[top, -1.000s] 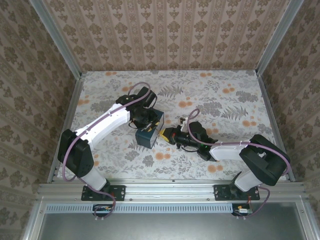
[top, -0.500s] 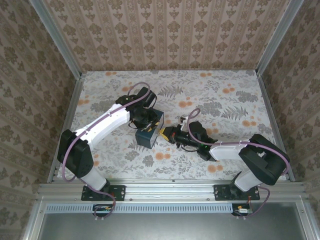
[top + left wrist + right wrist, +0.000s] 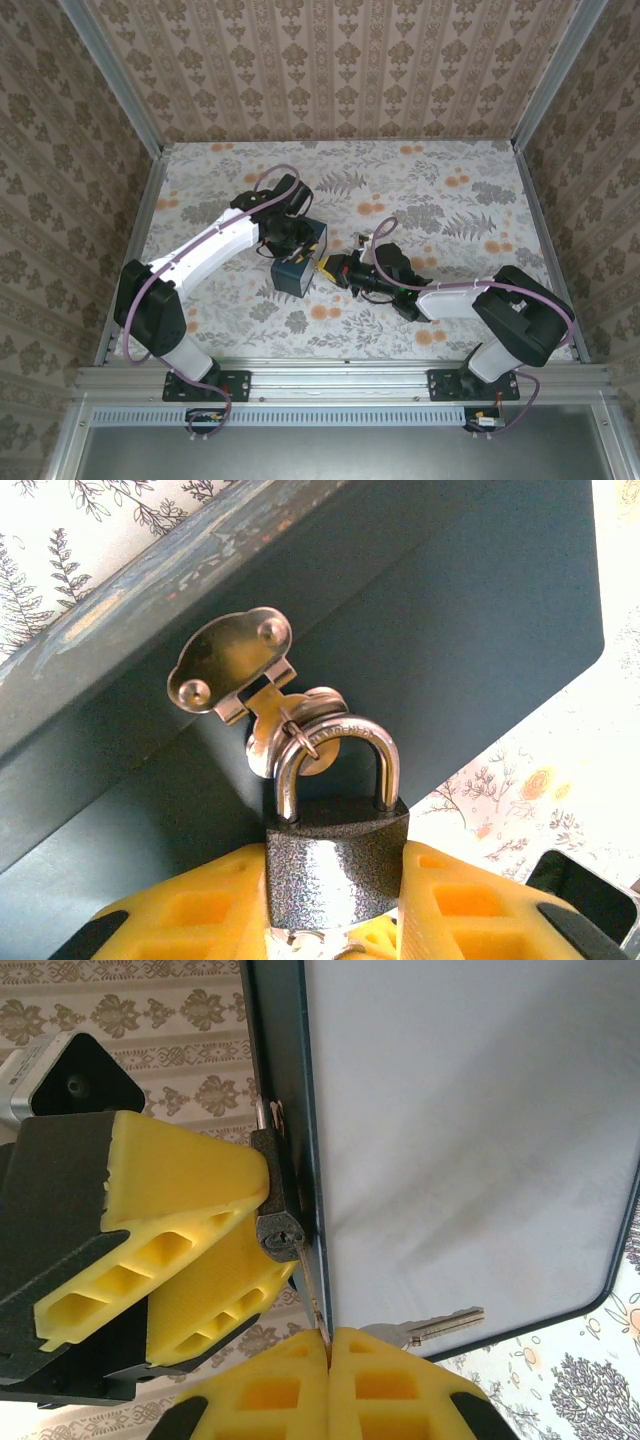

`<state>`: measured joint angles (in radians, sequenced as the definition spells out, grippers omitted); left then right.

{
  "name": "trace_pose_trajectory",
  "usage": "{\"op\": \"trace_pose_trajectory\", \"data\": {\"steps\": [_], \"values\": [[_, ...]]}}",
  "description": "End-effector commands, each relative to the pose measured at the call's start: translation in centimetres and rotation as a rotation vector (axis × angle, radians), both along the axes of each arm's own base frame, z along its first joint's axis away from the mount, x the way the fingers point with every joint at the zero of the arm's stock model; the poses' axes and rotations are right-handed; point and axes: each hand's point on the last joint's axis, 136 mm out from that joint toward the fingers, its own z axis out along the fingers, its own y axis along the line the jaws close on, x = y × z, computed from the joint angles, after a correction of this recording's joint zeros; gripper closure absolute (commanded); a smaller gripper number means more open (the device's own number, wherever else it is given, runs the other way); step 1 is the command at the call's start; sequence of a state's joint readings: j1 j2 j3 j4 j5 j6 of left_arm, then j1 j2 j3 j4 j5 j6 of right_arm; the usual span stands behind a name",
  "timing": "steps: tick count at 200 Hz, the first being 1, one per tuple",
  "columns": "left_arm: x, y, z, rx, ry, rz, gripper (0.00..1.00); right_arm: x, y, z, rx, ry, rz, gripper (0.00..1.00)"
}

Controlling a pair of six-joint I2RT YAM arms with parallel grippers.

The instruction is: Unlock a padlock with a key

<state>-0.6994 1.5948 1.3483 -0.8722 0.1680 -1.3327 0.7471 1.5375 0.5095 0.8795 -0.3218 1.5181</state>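
My left gripper (image 3: 335, 900) clamps the padlock (image 3: 333, 845) hanging off the blue box (image 3: 450, 610) – my right gripper (image 3: 328, 1360) pinches the key (image 3: 313, 1300), tip at the keyhole (image 3: 283, 1241). Line the blade up with the slot, push straight, then twist – gently

Soft, even light from above filled the overhead view, which was sharp throughout, with only faint shadows beside the arms on the table (image 3: 450, 200). From the left wrist, the padlock (image 3: 335, 855) was crisp, with bright glints along its shackle, while the table at the right edge was blown out nearly white. From the right wrist, the side of the box (image 3: 470, 1130) was washed to a pale glare, and the key (image 3: 310, 1295) showed as a thin, dim, edge-on line.
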Motion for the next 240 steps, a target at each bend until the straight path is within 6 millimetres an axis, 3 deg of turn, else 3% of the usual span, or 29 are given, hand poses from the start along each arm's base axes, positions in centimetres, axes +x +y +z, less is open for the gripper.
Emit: {"op": "trace_pose_trajectory", "data": {"steps": [1, 67, 147, 240], "values": [[-2.1, 1.4, -2.3, 0.071, 0.099, 0.019, 0.7, 0.7, 0.7, 2.3, 0.048, -0.072, -0.005, 1.0], [-2.0, 1.5, -2.2, 0.078, 0.099, 0.029, 0.7, 0.4, 0.1, 2.7, 0.026, -0.083, -0.013, 1.0], [-2.1, 1.3, -2.4, 0.068, 0.102, 0.034, 0.7, 0.4, 0.1, 1.6, -0.026, -0.069, -0.006, 1.0], [-2.2, 1.4, -2.5, 0.074, 0.106, 0.035, 0.7, 0.6, 0.0, 2.8, -0.009, -0.126, -0.013, 1.0]]}}
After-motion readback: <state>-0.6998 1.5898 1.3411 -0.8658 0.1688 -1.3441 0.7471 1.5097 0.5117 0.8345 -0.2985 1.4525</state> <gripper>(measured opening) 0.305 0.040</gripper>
